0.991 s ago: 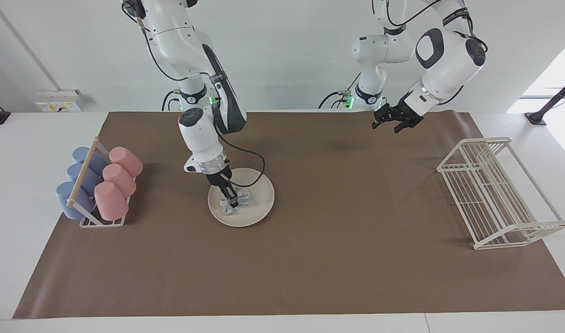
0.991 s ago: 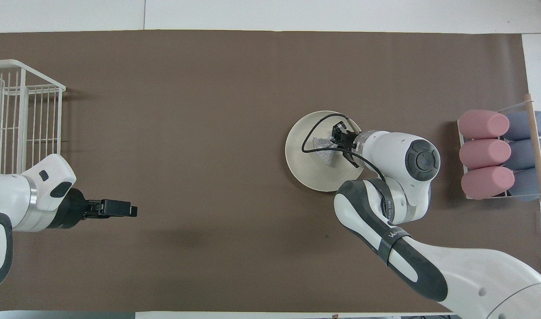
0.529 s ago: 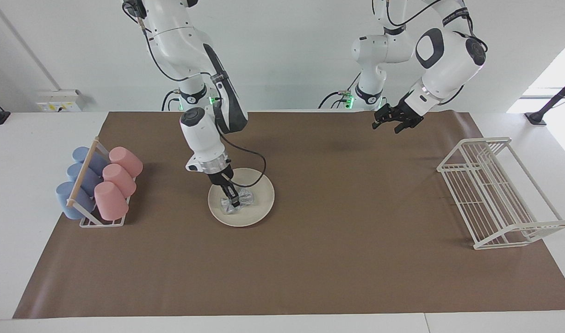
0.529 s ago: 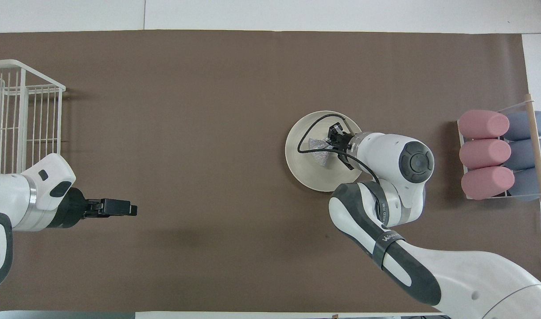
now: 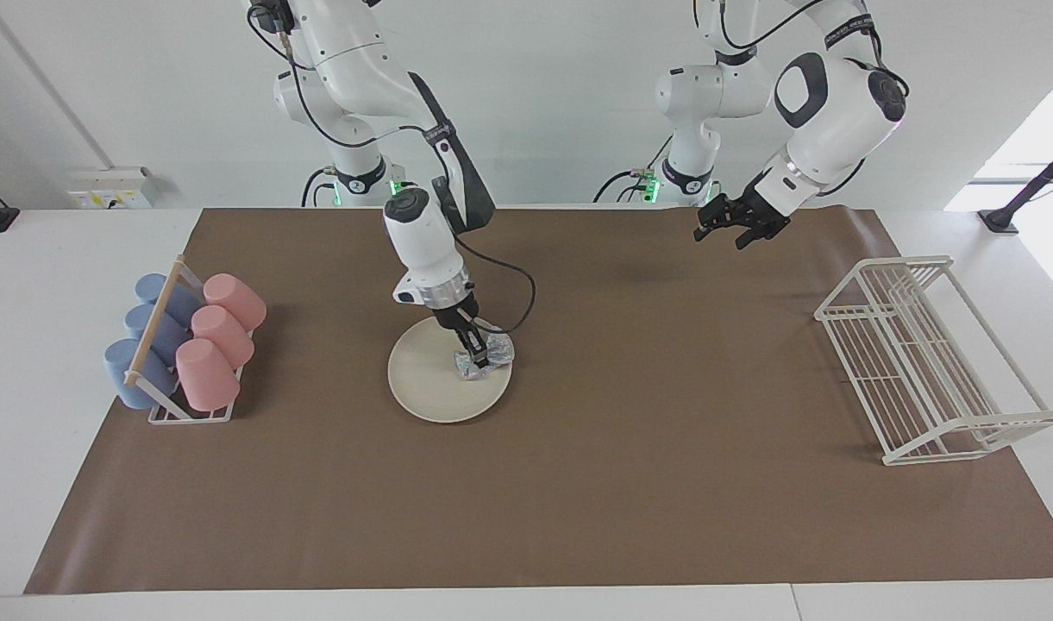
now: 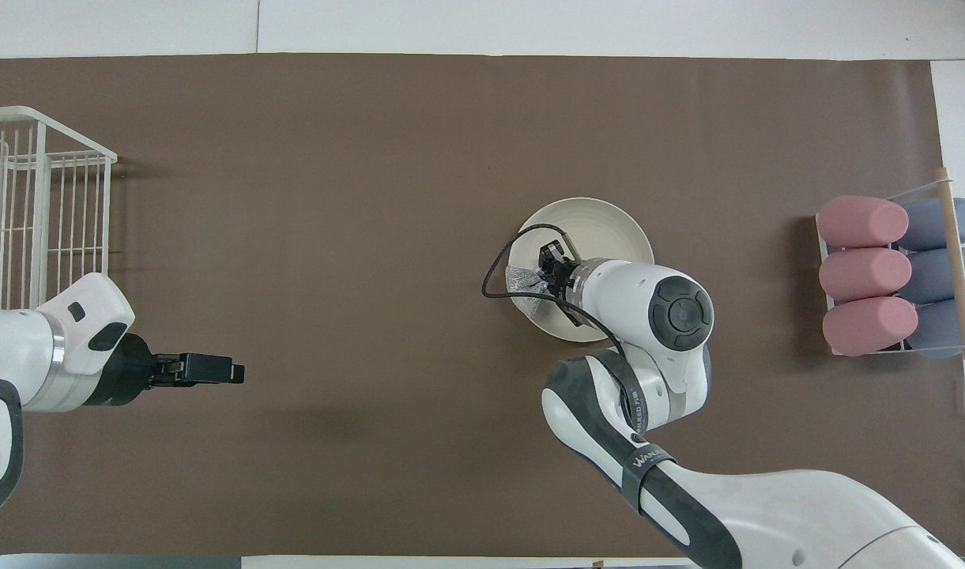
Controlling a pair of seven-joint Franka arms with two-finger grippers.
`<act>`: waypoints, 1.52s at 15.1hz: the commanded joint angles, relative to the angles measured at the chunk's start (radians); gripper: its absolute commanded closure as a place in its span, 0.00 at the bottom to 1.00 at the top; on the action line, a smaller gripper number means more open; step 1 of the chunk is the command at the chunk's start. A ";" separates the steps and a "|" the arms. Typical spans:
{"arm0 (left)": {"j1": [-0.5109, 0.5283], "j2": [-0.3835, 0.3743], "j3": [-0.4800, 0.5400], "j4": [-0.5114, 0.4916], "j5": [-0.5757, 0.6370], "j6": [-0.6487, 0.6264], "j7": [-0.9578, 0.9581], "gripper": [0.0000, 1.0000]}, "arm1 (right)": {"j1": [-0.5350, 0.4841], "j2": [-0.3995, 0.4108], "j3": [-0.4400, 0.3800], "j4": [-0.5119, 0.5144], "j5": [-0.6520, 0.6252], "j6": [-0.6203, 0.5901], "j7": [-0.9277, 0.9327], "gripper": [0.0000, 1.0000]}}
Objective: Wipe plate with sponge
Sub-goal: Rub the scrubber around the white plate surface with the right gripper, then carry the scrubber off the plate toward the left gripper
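Observation:
The cream-white plate [image 5: 427, 379] lies on the brown mat, nearer the right arm's end; it also shows in the overhead view [image 6: 601, 225]. My right gripper [image 5: 477, 354] is shut on the silvery sponge [image 5: 493, 358] and presses it onto the plate at the rim toward the left arm's end. In the overhead view the right gripper [image 6: 547, 267] and the sponge [image 6: 520, 278] sit at that same rim, and the arm hides part of the plate. My left gripper [image 5: 724, 235] waits open and empty in the air over the mat, also seen from overhead [image 6: 233, 369].
A rack of pink and blue cups [image 5: 185, 345] stands at the right arm's end [image 6: 893, 276]. A white wire rack [image 5: 923, 362] stands at the left arm's end [image 6: 32, 205]. The right arm's cable loops over the plate.
My right gripper has dragged the sponge across the plate from its middle to the rim toward the left arm's end. The left arm has not moved.

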 commanded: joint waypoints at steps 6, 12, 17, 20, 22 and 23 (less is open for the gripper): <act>-0.009 0.009 0.000 0.015 0.014 0.004 -0.081 0.00 | -0.017 -0.225 -0.006 0.315 -0.008 -0.723 0.180 1.00; -0.011 0.004 0.009 0.015 -0.532 -0.009 -0.133 0.00 | 0.013 -0.297 0.007 0.536 -0.068 -1.002 0.486 1.00; -0.054 -0.002 0.004 0.013 -0.897 -0.015 -0.084 0.00 | 0.145 -0.294 0.015 0.541 -0.088 -0.948 0.747 1.00; -0.112 -0.017 0.004 0.001 -1.003 -0.015 -0.077 0.00 | 0.210 -0.294 0.015 0.513 -0.120 -0.930 0.791 1.00; -0.123 -0.017 0.001 0.003 -1.050 -0.019 -0.079 0.00 | 0.213 -0.291 0.015 0.513 -0.126 -0.930 0.795 1.00; -0.149 -0.020 0.003 0.001 -1.052 -0.018 -0.079 0.00 | 0.213 -0.291 0.015 0.512 -0.134 -0.931 0.794 1.00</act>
